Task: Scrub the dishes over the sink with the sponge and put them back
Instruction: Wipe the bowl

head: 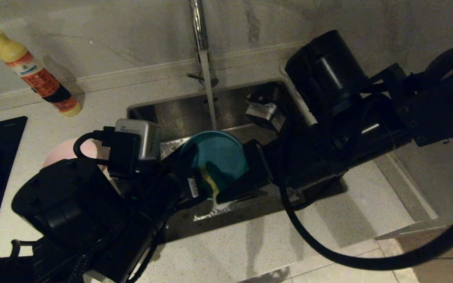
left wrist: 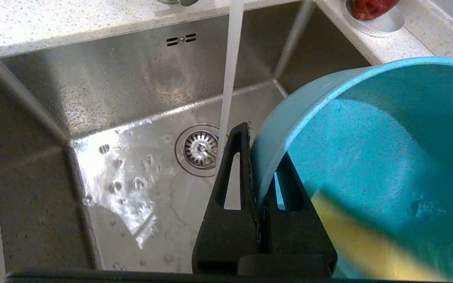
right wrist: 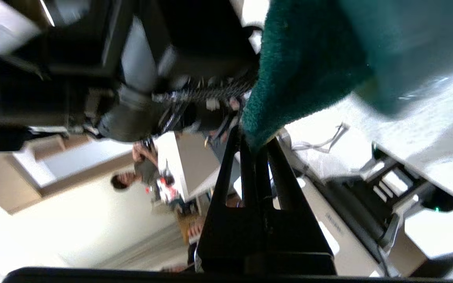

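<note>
The left gripper (left wrist: pixel 256 157) is over the sink (head: pixel 179 114), near its left side, and its two fingers are pressed together on the rim of the light blue bowl (head: pixel 215 157), one finger outside the wall and one inside. The bowl is held tilted above the basin, with its open side turned toward the right arm, and it does not rest on the sink floor. The right gripper (right wrist: pixel 256 147) comes in from the right side of the sink, and its fingers are clamped on the sponge (right wrist: pixel 305 67); the dark green side shows in the right wrist view and the yellow foam side shows inside the bowl, against its inner wall. Water runs from the chrome tap (head: pixel 197 23) at the back edge of the sink and falls just behind the bowl toward the drain strainer (left wrist: pixel 199 148). A pale pink bowl (head: pixel 71 151) stands on the counter (head: pixel 250 243) at the left edge of the sink, partly hidden by the left arm. A bottle (head: pixel 34 72) with a yellow cap stands at the back left of the counter, near the wall.
</note>
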